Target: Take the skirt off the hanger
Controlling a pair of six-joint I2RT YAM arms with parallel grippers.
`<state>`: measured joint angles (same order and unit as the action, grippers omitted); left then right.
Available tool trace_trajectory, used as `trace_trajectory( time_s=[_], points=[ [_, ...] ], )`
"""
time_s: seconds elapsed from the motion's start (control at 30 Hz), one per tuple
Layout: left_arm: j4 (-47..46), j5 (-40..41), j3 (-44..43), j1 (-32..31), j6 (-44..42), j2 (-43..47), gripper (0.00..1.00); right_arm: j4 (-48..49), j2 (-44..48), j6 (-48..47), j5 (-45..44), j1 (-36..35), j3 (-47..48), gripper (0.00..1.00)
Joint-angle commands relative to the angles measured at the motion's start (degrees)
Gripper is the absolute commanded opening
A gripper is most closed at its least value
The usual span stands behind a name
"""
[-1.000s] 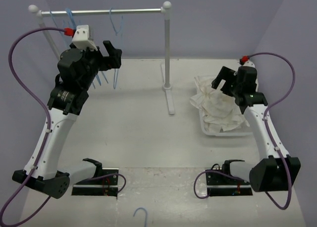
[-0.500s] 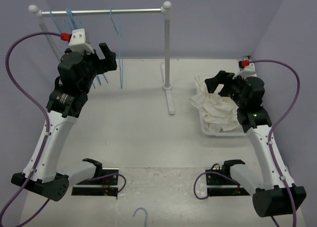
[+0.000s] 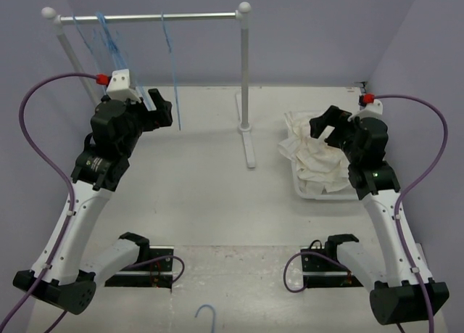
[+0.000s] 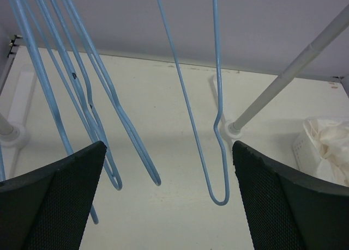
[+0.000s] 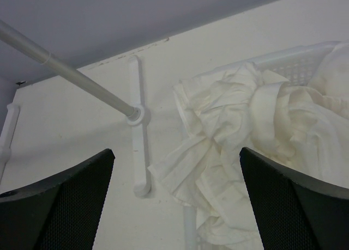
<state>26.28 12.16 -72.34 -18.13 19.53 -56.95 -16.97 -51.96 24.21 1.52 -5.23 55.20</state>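
Observation:
Crumpled white fabric (image 3: 319,159) fills a white basket (image 3: 300,188) at the right; I cannot tell which piece is the skirt. In the right wrist view the fabric (image 5: 240,130) spills over the basket's left rim. One bare light-blue hanger (image 3: 172,64) hangs alone on the rail, and its lower loop (image 4: 217,152) dangles just ahead of my left gripper (image 4: 168,152). That gripper (image 3: 161,108) is open and touches nothing. My right gripper (image 3: 328,122) hovers open over the fabric's far left edge, nothing between its fingers (image 5: 177,152).
Several more bare blue hangers (image 3: 109,35) bunch at the rail's left end (image 4: 82,86). The silver rail (image 3: 167,16) stands on white posts (image 3: 245,79) with a foot (image 5: 139,146) on the table. Another blue hanger (image 3: 206,315) lies at the near edge.
My left gripper has drawn back and down from the rail; the hangers look blurred, as if swinging. My right arm has swung its elbow round, its gripper still over the basket.

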Motion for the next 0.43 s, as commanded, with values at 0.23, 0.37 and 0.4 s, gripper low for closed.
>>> trace_trajectory(
  time_s=[0.23, 0.37, 0.4],
  points=[
    [-2.46, -0.91, 2.02, -0.15, 0.95, 1.4, 1.0, -1.22, 0.55, 1.19, -3.1, 0.05, -0.36, 0.99],
    [-2.82, -1.09, 2.11, -0.15, 0.69, 1.4, 1.0, -1.92, 0.81, 1.02, -4.15, 0.05, -0.27, 0.99],
    [-2.9, -1.18, 2.2, -0.15, 0.6, 1.4, 1.0, -2.1, 0.99, 1.11, -4.5, -0.04, -0.27, 0.99]
  ],
)
